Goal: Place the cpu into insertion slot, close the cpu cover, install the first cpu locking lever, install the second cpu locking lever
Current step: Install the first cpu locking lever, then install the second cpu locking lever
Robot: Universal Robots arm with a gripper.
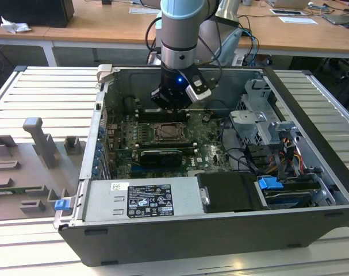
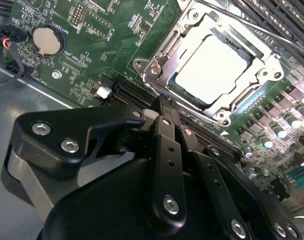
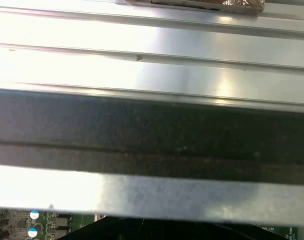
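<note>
The cpu (image 2: 209, 70) lies flat in its socket on the green motherboard, its pale metal top showing. The cpu cover (image 2: 164, 47), a silvery frame, lies down around it with the chip in its window. A thin metal lever (image 2: 287, 42) runs along one side of the socket. My gripper (image 2: 161, 104) hovers just off the socket's edge, its black fingers (image 2: 164, 125) shut together with nothing between them. In the exterior view the gripper (image 1: 169, 108) hangs inside the open computer case, right above the back edge of the socket (image 1: 164, 132).
The case walls (image 1: 105, 115) ring the motherboard. A power supply (image 1: 142, 198) fills the front, and a drive cage (image 1: 266, 123) with cables stands at the exterior view's right. Grey fixtures (image 1: 39, 144) sit outside on the slatted table. A coin battery (image 2: 45, 40) lies beside the socket.
</note>
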